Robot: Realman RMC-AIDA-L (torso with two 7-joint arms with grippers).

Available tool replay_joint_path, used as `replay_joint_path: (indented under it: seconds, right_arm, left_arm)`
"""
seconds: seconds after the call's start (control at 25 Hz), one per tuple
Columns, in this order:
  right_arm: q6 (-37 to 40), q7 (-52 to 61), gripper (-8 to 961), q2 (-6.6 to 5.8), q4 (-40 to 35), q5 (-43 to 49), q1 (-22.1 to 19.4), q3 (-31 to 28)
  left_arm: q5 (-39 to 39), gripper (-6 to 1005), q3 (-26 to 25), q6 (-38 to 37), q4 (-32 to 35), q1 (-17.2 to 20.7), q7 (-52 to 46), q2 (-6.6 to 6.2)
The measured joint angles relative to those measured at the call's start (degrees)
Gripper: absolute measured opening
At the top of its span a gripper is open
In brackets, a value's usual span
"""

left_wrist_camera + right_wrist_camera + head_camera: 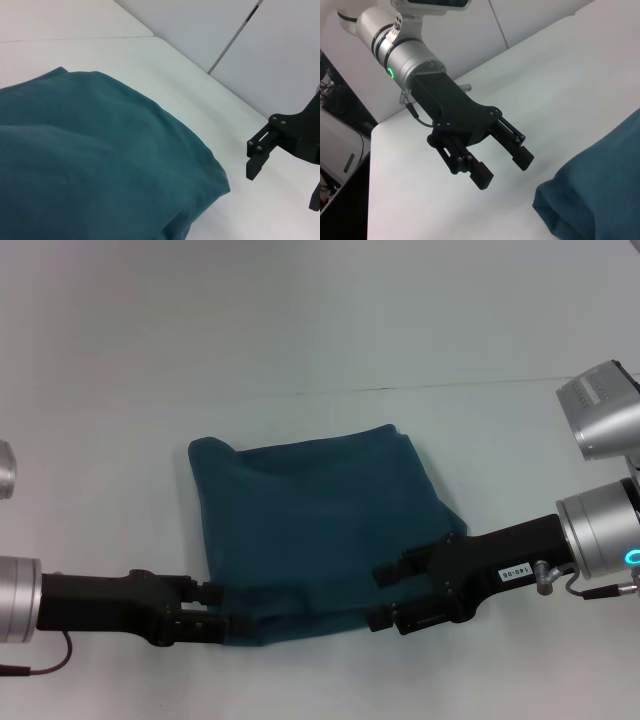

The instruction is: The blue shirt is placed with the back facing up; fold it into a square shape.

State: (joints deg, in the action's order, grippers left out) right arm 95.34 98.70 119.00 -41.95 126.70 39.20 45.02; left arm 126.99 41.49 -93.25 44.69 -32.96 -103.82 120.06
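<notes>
Soft blue shirt (320, 530) folded roughly square, left end effector (212, 611) and right end effector (385, 593) both spread apart

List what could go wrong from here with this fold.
1. Both grippers sit at the near edge of the blue shirt, jaws apart: the left gripper at the near left corner, the right gripper over the near right corner. Either could snag the layered hem on pulling back and drag the fold open.
2. The right side slants and the far left corner pokes out, so the shape may end up uneven rather than square.
</notes>
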Motion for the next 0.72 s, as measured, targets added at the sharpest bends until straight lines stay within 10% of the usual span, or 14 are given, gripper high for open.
replay_joint_path:
  seconds: [0.72]
  right_arm:
    - [0.1, 0.3, 748, 0.0, 0.2, 0.0, 0.0, -0.4]
  left_arm:
    - [0.0, 737, -0.2, 0.0, 0.3, 0.0, -0.2, -0.17]
